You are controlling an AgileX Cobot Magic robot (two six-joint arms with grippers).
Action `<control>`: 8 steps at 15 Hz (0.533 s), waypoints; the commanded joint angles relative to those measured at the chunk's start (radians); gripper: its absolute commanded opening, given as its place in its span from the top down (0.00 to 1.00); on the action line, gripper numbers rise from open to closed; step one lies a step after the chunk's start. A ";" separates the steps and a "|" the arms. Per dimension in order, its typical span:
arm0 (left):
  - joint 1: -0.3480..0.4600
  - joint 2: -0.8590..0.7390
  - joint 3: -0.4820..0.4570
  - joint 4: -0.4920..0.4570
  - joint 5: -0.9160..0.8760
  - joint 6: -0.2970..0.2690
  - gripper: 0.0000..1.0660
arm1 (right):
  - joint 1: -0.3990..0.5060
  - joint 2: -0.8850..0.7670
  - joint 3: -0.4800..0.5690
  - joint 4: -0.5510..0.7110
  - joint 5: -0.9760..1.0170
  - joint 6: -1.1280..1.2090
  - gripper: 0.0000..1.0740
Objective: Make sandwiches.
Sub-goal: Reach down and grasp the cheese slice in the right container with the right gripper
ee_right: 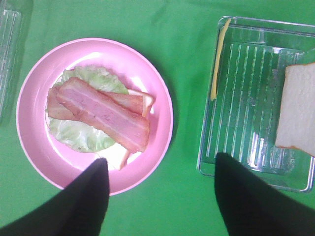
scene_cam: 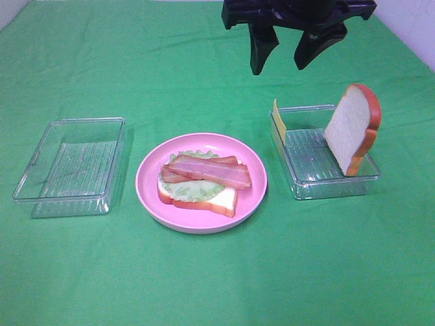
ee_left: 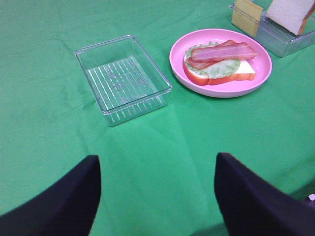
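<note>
Right tool (scene_cam: 279,68) hung wide open and empty at the plate's (scene_cam: 146,180) 1 o'clock; left tool (ee_left: 157,162) likewise gaped empty. Bacon strips (scene_cam: 207,171) lay on lettuce (scene_cam: 194,191) and bread slice (scene_cam: 224,201) there, long axis 9-to-3.

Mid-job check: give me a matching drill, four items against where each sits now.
1 bacon strips
2 cheese slice
3 loose bread slice
4 left tray

A propped at the right end of the right tray
B on the cloth, left of the pink plate
C on the lettuce
D on edge against the right tray's left wall

Pairs: 1-C, 2-D, 3-A, 4-B
</note>
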 commanded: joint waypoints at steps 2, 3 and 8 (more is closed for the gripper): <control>-0.005 -0.018 0.001 0.003 -0.011 0.002 0.40 | -0.015 0.095 -0.097 0.004 0.067 0.000 0.45; -0.005 -0.018 0.001 0.003 -0.011 0.002 0.40 | -0.031 0.136 -0.140 0.048 0.088 -0.004 0.45; -0.005 -0.018 0.001 0.003 -0.011 0.002 0.40 | -0.151 0.276 -0.226 0.203 0.101 -0.034 0.45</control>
